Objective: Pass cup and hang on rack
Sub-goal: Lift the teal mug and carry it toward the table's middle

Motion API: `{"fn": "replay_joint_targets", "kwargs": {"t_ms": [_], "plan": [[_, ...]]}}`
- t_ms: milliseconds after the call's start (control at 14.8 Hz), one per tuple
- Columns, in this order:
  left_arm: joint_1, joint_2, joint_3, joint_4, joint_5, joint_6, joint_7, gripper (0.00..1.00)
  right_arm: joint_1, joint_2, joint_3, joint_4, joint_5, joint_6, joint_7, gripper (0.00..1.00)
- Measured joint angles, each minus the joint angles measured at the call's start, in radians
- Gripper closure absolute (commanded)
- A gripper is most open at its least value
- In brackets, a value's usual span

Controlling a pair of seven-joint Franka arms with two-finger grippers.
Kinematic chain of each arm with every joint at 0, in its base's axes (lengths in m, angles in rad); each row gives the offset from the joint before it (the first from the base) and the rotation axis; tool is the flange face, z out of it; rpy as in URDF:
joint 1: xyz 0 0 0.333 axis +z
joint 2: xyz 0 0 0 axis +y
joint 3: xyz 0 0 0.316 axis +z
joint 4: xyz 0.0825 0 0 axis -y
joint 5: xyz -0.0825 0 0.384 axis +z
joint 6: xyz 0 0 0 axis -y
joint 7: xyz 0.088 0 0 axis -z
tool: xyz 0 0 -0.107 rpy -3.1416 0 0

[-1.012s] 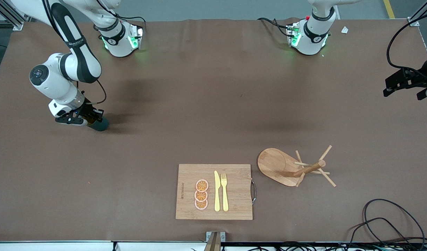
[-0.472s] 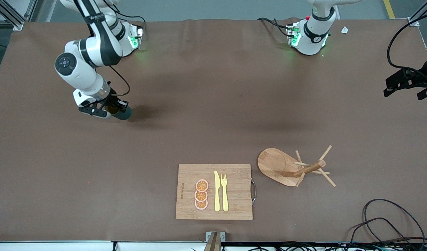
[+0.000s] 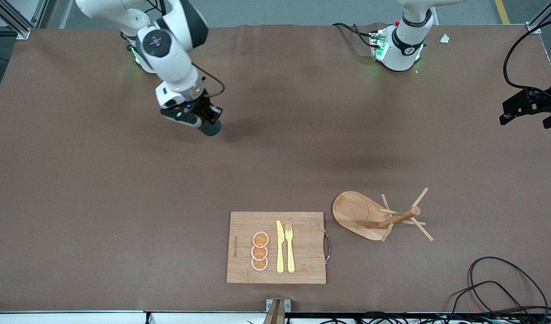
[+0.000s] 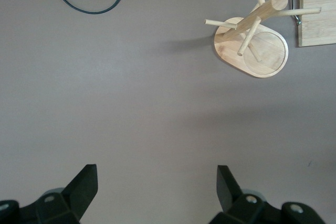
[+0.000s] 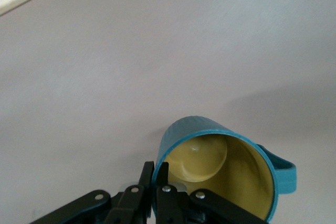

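Note:
My right gripper (image 3: 202, 120) is shut on the rim of the cup (image 3: 210, 128), a dark teal mug, and holds it in the air over the table between the two arm bases. In the right wrist view the cup (image 5: 220, 171) shows its ribbed outside, mustard-yellow inside and loop handle, with one finger inside the rim and one outside. The rack (image 3: 383, 216), a light wooden mug tree with an oval base and thin pegs, stands toward the left arm's end, beside the cutting board; it also shows in the left wrist view (image 4: 254, 38). My left gripper (image 4: 156, 182) is open and empty, waiting high at the table's edge (image 3: 531, 105).
A bamboo cutting board (image 3: 302, 261) with orange slices (image 3: 260, 251), a yellow knife (image 3: 279, 246) and fork (image 3: 289, 247) lies near the front edge. Black cables (image 3: 500, 288) coil at the front corner by the left arm's end.
My right arm has carried the cup from the right arm's end of the table toward the middle, and higher. The left arm has hardly moved.

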Motion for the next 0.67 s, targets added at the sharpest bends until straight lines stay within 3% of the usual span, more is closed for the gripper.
{"fn": "replay_joint_targets", "kwargs": {"t_ms": [202, 405, 540, 675], "plan": [[0.0, 0.0, 0.0, 0.0, 0.0, 0.0, 0.0, 0.0, 0.104, 0.092, -0.001, 0.139, -0.05, -0.054, 0.202, 1.0], [0.003, 0.001, 0.0, 0.0, 0.0, 0.0, 0.0, 0.0, 0.202, 0.282, -0.001, 0.399, -0.131, -0.168, 0.45, 1.0], [0.008, 0.004, 0.0, 0.0, 0.0, 0.0, 0.0, 0.0, 0.249, 0.415, -0.002, 0.578, -0.142, -0.219, 0.561, 1.0], [0.01, 0.011, 0.0, 0.0, 0.0, 0.003, 0.0, 0.0, 0.268, 0.504, -0.002, 0.692, -0.142, -0.23, 0.623, 1.0]]}}
